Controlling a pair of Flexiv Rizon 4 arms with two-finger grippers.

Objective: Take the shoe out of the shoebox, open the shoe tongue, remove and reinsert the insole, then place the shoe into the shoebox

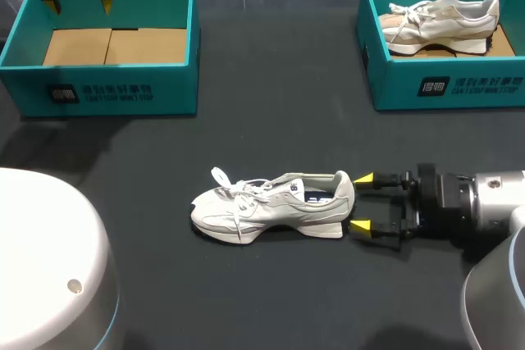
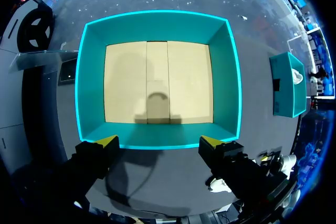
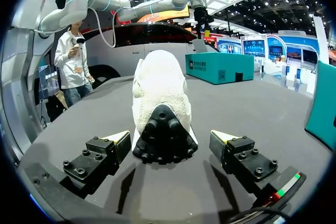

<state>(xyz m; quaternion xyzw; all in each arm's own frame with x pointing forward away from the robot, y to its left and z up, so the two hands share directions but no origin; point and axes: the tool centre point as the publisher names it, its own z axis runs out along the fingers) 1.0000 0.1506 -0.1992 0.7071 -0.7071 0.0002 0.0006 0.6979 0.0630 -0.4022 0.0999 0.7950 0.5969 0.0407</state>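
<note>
While the dark table (image 1: 271, 120) spreads wide under both arms, its two teal shoeboxes sit at the far corners, well apart from each other. The left shoebox (image 1: 172, 92) shows only its bare cardboard floor (image 1: 115, 45). The right shoebox (image 1: 394, 88) holds a pale sneaker (image 1: 443, 18) lying across its bottom. The right arm (image 1: 492, 202) comes in low from the right side, stretched out level just above the tabletop. Near the middle of the table, clear of both boxes, stands the white shoe (image 1: 271, 202), upright on its sole, with its toe pointing toward the left side and its heel toward the right arm. Its laces are loose over the tongue. The right gripper (image 1: 362, 202) sits at that heel with its fingers spread wide, one yellow tip to each side of the heel. From the right wrist view the shoe (image 3: 160, 87) shows its heel and black tread between the fingers, with a gap on both sides, so the right gripper (image 3: 170, 136) grips nothing. The left gripper (image 1: 79, 2) hangs above the back part of the left shoebox (image 2: 92, 77), pointing straight down, with its two yellow tips well apart and nothing held. From its own camera the left gripper (image 2: 158, 141) shows both tips over one long wall of the box.
</note>
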